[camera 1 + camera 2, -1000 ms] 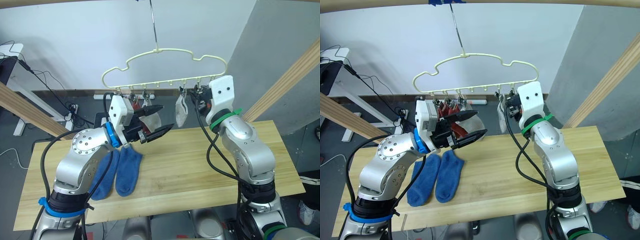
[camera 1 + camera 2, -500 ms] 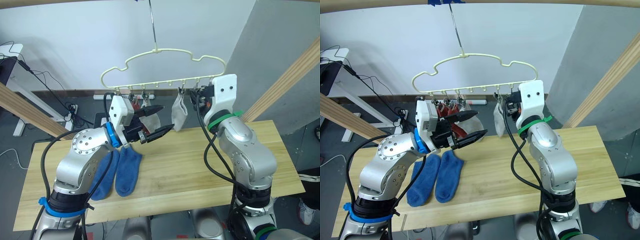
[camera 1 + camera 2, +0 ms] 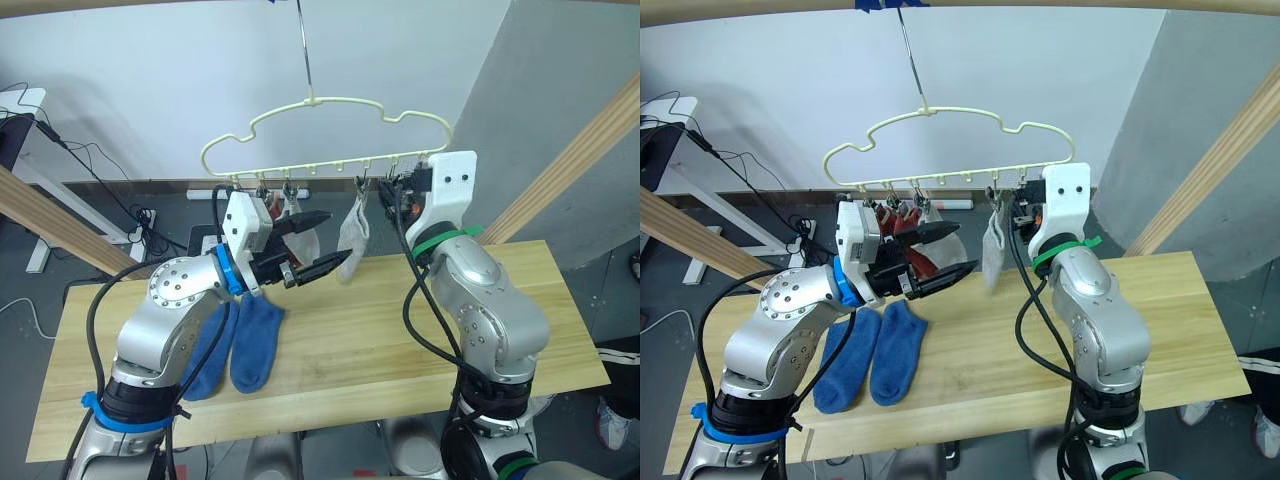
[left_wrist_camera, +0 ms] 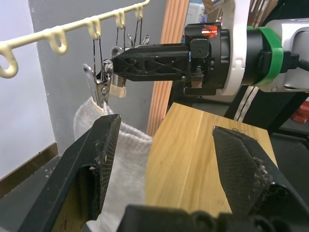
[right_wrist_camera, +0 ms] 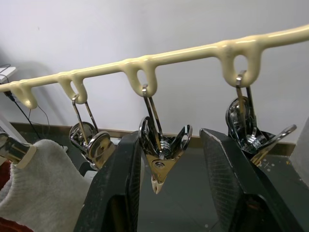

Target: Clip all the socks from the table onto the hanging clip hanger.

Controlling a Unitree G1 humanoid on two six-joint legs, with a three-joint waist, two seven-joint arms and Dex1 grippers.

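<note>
- While the yellow hanger (image 3: 325,135) hangs at upper centre, I see my right gripper (image 5: 166,159) raised to its clip row, fingers spread either side of an empty metal clip (image 5: 161,145), gripping nothing.
- My left gripper (image 3: 325,245) sits mid-frame with fingers wide apart, holding nothing, just beside a grey sock (image 3: 352,232) pinned to a clip.
- Two blue socks (image 3: 240,340) lie side by side on the table (image 3: 400,350), lower left.

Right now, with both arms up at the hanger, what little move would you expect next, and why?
Probably the right gripper closes on the empty clip: its fingers are open either side of it, the grey sock hangs clipped, and two blue socks lie unclipped.
</note>
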